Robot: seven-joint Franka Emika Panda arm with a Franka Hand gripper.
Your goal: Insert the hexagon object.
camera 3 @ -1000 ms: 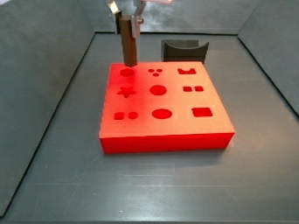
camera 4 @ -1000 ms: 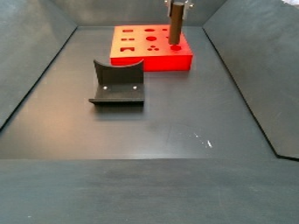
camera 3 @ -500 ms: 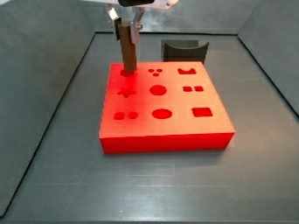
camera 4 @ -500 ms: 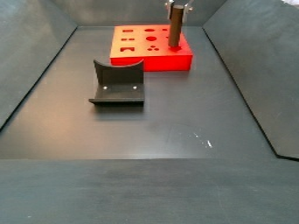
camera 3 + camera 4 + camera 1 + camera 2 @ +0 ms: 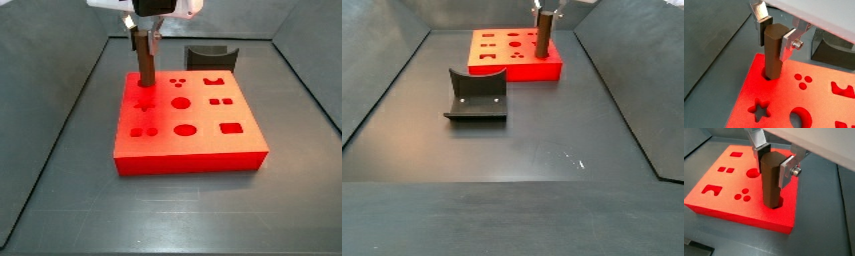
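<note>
The hexagon object (image 5: pixel 143 60) is a slim brown peg standing upright, its lower end just over a hole at the far left corner of the red block (image 5: pixel 201 145). My gripper (image 5: pixel 144 28) is above the block, shut on the peg's top end. Both wrist views show the silver fingers clamped on the peg (image 5: pixel 773 55) (image 5: pixel 769 180), with the gripper (image 5: pixel 775 37) (image 5: pixel 774 165) straight above the hole. In a side view the peg (image 5: pixel 544 35) stands at the red block's (image 5: pixel 496 68) right end under the gripper (image 5: pixel 544 10).
The red block has several shaped holes, among them a star (image 5: pixel 759 111) beside the peg. A dark grey curved block (image 5: pixel 210 56) (image 5: pixel 476 95) stands on the dark floor apart from the red block. Grey walls slope up around the floor.
My gripper has moved down with the peg, and the peg's lower end has come down close to the hole in the red block.
</note>
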